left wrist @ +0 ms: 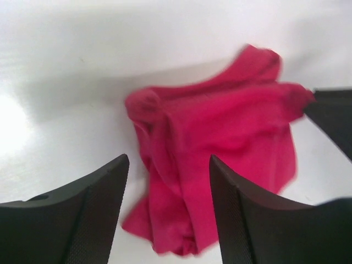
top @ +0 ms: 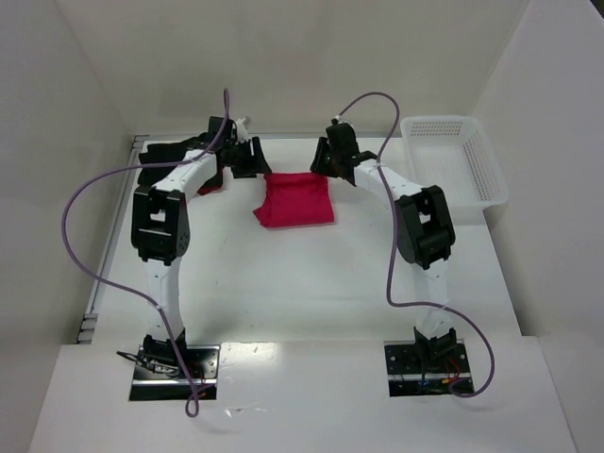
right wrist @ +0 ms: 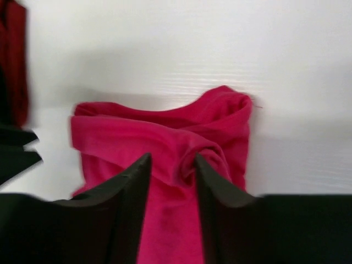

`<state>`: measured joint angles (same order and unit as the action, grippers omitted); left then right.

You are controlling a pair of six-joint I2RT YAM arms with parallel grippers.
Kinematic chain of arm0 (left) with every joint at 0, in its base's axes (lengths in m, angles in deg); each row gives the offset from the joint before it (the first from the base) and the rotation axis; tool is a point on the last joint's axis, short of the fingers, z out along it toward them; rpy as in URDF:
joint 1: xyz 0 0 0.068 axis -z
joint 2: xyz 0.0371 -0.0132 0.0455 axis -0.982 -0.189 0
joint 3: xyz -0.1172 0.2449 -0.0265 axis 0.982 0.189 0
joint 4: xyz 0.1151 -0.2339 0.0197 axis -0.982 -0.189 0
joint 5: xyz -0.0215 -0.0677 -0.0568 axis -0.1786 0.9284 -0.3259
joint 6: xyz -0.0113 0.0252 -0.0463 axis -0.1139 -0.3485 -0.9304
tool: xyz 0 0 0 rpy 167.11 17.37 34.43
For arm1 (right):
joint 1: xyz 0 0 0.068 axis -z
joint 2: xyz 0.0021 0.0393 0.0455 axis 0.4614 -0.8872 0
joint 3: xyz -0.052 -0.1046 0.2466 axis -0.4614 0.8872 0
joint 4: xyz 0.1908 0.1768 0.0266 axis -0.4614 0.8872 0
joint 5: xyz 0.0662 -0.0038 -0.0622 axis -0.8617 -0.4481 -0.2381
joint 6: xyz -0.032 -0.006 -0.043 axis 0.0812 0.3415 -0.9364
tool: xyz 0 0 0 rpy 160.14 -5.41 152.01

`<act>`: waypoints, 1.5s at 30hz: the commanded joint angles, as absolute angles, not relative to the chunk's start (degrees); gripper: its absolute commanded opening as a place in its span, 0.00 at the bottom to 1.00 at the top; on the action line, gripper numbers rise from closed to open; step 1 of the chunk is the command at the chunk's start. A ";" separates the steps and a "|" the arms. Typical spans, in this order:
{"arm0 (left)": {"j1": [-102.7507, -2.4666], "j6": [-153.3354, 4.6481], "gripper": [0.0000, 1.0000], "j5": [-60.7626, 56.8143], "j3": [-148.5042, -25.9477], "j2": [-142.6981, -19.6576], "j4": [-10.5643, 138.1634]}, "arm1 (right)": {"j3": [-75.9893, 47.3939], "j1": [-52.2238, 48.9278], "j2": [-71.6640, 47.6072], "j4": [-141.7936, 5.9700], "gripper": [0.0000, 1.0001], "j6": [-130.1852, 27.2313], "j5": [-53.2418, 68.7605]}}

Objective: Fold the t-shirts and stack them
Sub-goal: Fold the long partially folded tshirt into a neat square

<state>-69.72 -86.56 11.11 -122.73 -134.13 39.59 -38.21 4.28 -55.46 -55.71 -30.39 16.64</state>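
Observation:
The bright crimson-pink t-shirt lies as a loosely folded rectangle at the back middle of the white table. My left gripper hangs at its back left corner and my right gripper at its back right corner. In the left wrist view the left gripper is open, with the rumpled pink t-shirt on the table under it. In the right wrist view the right gripper is open, its tips astride a raised fold of the pink t-shirt. A darker red t-shirt and black cloth lie at the back left, partly hidden by the left arm.
A white perforated basket stands at the back right corner. White walls close the table at the back and both sides. The darker red t-shirt shows at the left edge of the right wrist view.

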 commanded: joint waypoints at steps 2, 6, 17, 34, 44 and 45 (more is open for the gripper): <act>-69.18 -83.95 0.64 18.50 -116.15 -123.82 44.11 | -36.85 4.63 -48.47 -62.43 0.34 -30.61 13.65; -67.77 -86.40 0.28 22.17 -105.96 -119.24 52.25 | -32.80 4.63 -47.75 -66.56 0.17 -31.74 5.92; -57.76 -95.80 0.05 17.55 -88.99 -117.22 68.63 | -27.69 4.63 -48.43 -68.25 0.18 -34.73 -0.57; -57.75 -98.36 0.00 10.33 -87.82 -122.49 68.82 | -45.60 4.63 -65.68 -64.29 0.14 -37.55 -2.00; -57.75 -98.36 0.00 10.33 -86.16 -123.02 66.62 | -55.02 8.23 -71.13 -61.65 0.14 -37.46 -0.86; -57.75 -98.36 0.00 10.33 -86.16 -122.41 66.62 | -55.03 8.23 -71.13 -61.04 0.14 -37.46 -0.86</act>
